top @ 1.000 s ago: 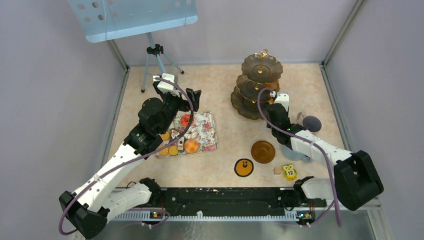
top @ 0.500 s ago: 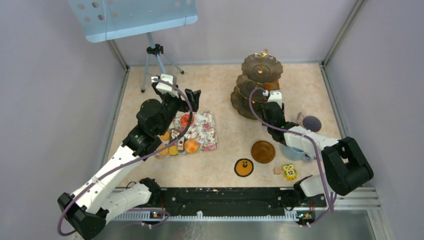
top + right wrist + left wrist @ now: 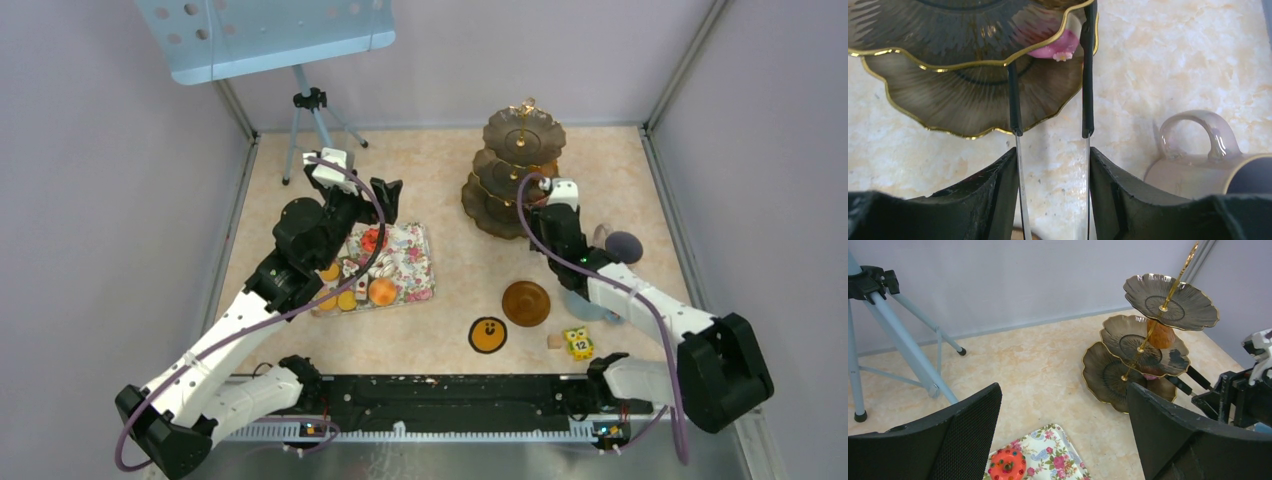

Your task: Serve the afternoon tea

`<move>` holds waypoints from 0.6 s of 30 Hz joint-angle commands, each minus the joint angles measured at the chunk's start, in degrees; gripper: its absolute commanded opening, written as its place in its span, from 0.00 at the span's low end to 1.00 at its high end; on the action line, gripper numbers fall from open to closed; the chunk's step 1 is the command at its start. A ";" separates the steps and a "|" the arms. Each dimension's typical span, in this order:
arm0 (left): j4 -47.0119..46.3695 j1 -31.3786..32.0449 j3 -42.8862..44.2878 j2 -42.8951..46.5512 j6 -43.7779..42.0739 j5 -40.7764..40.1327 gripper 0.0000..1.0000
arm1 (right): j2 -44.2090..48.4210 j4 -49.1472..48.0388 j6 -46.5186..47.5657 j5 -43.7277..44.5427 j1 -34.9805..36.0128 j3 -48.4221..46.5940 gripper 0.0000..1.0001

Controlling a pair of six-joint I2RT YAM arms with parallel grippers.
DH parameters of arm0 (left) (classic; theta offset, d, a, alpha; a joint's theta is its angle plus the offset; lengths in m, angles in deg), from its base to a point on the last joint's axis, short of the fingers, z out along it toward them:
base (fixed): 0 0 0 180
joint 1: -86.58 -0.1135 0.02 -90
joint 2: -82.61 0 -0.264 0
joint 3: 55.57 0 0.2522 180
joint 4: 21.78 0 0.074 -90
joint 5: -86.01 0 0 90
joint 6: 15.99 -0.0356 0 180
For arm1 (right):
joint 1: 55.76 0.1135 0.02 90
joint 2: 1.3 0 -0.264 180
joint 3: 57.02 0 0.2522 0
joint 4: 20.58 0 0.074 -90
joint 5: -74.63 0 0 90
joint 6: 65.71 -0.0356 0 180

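Seemingly glossy pink pastry (image 3: 1055,49) on ribbed, scalloped, gold-rimmed stand (image 3: 973,107).

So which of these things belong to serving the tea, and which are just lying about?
Job: three-tier stand, toy pastries, floral tray, brown saucer, blue cup, grey mug.
Lying about: owl block, smiley coaster, wooden cube, music stand.

Arms outstretched; left end effector (image 3: 1064,390) wide apart, right end effector (image 3: 1050,125) about half open.
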 commanded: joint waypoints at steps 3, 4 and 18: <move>-2.19 0.21 0.38 -0.27 0.31 0.67 0.99 | 9.33 8.89 -3.03 -4.30 0.07 0.96 0.50; -2.49 0.21 0.13 -0.29 0.48 1.21 0.99 | 10.04 8.50 -2.76 -4.12 0.07 1.46 0.51; -2.38 0.29 0.18 -0.54 0.19 1.03 0.99 | 14.13 18.85 -5.95 -12.02 6.01 -1.67 0.48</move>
